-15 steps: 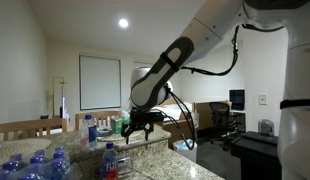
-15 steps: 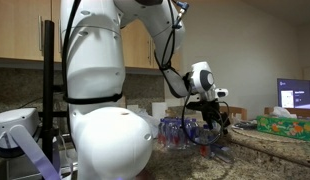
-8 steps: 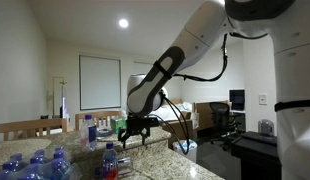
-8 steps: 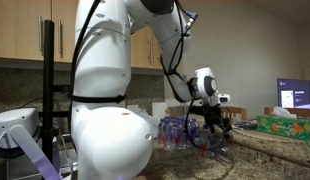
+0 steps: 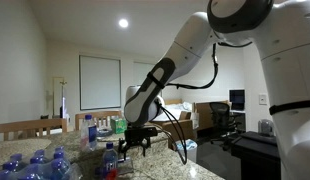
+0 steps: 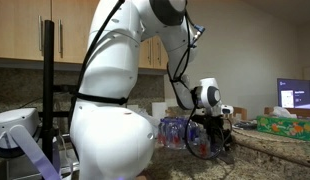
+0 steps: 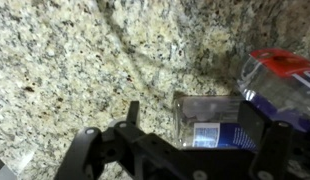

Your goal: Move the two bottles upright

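Clear bottle (image 7: 208,122), blue label, lying beside second bottle (image 7: 281,84)

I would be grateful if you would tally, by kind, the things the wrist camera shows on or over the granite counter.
Bottles: 2, the centre bottle and the edge bottle
Grippers: 1, the gripper, open around the centre bottle
Total: 3

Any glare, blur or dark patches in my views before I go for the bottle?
In an exterior view the ceiling light blows out and the near bottle pack is soft; in an exterior view the robot's white body fills the frame, the gripper dark and small; wrist view: counter shadowed at upper right, bottle readable, fingers dark, blurred.
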Available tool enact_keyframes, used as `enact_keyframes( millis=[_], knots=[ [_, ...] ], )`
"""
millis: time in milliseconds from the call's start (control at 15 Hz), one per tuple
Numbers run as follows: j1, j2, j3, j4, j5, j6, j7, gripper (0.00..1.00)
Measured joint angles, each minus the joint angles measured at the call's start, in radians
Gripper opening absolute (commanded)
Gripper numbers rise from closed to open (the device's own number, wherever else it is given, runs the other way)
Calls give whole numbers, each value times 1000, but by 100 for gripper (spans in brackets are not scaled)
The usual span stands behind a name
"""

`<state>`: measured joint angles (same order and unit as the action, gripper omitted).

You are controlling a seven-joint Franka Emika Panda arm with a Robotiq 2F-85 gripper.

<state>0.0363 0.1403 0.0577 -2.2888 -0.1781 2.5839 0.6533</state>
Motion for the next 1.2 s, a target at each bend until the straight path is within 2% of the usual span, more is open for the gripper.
enact_keyframes(
  millis=[533, 1200],
  knots=[
    [25, 46, -28, -2, 70, -24, -3, 100],
    [52, 110, -41, 25, 97, -51, -3, 100]
  ],
)
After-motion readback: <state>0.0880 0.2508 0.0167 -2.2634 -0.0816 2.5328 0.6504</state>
